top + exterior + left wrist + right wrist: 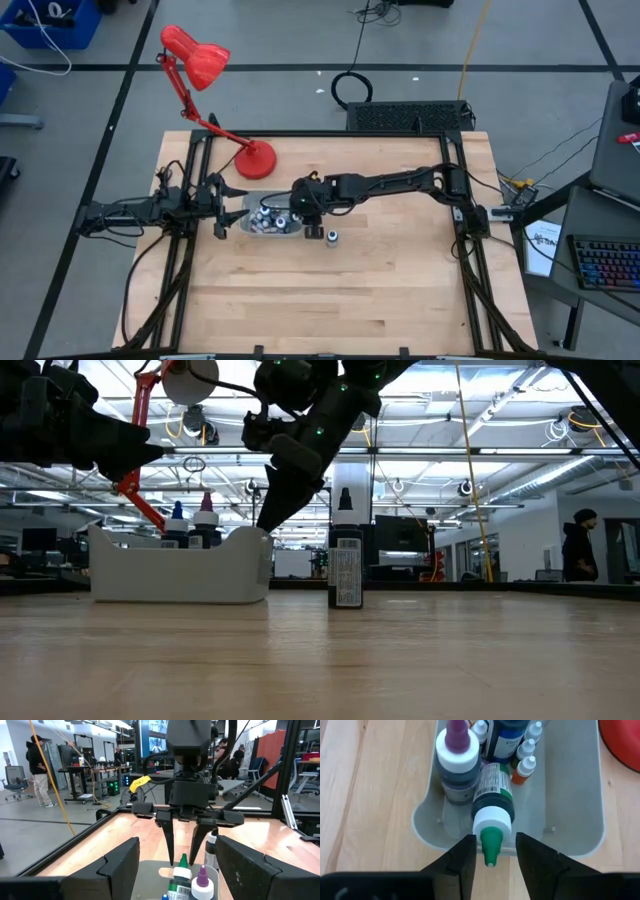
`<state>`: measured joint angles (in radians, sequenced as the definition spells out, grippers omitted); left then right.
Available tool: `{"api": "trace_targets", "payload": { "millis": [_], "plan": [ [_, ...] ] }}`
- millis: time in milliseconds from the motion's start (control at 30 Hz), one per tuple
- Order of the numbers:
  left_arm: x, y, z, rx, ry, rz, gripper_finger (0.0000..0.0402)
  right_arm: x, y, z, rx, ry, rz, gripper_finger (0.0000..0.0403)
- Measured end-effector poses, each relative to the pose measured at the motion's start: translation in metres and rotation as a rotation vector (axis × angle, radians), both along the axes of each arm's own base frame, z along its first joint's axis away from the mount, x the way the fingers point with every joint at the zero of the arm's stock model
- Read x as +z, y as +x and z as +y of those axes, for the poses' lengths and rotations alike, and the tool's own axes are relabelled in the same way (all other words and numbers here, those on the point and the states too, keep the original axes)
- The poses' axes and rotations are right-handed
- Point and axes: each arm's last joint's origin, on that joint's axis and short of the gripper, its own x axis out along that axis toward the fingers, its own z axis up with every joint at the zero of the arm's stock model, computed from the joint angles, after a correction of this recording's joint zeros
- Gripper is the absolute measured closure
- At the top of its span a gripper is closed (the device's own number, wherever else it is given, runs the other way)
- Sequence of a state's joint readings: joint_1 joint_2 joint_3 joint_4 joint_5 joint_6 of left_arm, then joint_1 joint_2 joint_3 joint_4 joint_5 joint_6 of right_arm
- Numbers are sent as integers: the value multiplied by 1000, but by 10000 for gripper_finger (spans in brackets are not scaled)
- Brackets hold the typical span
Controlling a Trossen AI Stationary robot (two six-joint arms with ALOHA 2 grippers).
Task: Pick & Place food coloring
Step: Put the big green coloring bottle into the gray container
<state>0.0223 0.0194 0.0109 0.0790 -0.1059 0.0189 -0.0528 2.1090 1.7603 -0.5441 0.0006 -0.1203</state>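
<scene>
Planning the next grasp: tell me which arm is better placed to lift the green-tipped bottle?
Right. The right gripper is open astride the green-tipped bottle in the tray; the left gripper waits beside it.

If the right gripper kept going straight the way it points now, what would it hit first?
Most likely the green-tipped bottle: the right gripper is open, its fingers either side of that bottle's tip at the end of the tray. Beyond it stands the purple-tipped bottle; depth is uncertain.

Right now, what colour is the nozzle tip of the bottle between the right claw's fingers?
Green, above a white collar, on the green bottle; the right wrist view shows it best.
</scene>
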Motion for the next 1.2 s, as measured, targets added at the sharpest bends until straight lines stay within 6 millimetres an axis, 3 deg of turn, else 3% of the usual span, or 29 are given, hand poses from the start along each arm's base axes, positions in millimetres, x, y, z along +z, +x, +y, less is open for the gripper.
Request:
{"api": "trace_targets", "payload": {
  "millis": [167,400,600,1200],
  "plan": [
    [0,0,0,0,0,0,144,0,0,0,1,0,6,302],
    [0,0,0,0,0,0,144,0,-1,0,33,-25,9,381],
    [0,0,0,0,0,0,144,5,-3,1,41,-63,6,381],
    [0,0,0,0,0,0,144,47,-10,12,45,-168,31,381]
  ]
}}
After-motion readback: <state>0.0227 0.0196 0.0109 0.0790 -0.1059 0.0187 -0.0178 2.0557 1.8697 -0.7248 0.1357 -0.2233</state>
